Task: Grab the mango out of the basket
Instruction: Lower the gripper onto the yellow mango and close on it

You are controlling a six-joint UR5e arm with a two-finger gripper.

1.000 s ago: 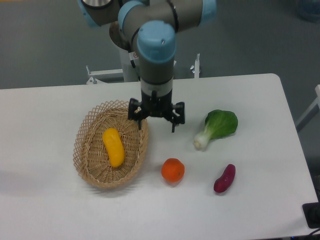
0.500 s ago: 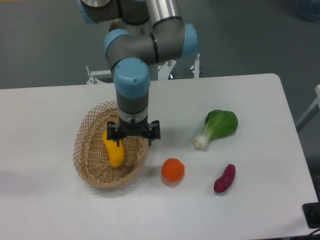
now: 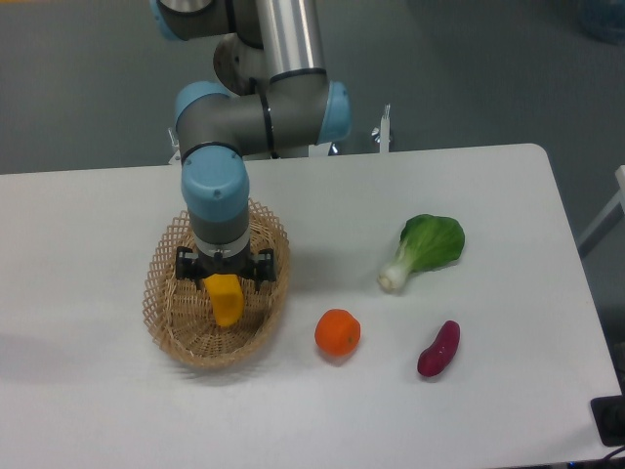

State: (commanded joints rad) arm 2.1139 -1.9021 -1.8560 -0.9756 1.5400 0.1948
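Mango [image 3: 227, 303] lay inside the basket [image 3: 164, 293], lengthwise toward the bench's near edge, upper end hidden under the claw [image 3: 225, 277]. Lower, rounded yellow-orange end showed clear against the wicker floor. Claw hung directly over that upper end, black finger parts visible on either side of the fruit, straddling it. The fingers merely flanked the mango, not pressing it; the claw was fully open. Wrist above, grey with a blue cap, pointed straight down and covered the far middle of the basket.

Basket sat on the left half of the white bench [image 3: 488, 410], oval, tan, open-weave rim, well apart from the left edge.

Round orange fruit [image 3: 338, 332] rested on the bench just beside the basket's right rim, apart from it. Dark purple-red oblong vegetable [image 3: 438, 349] lay further right, toward the near right corner, tilted. Leafy green vegetable [image 3: 427, 247] with a pale stalk lay beyond those two, near the middle of the right half, stalk end pointing toward the orange fruit.
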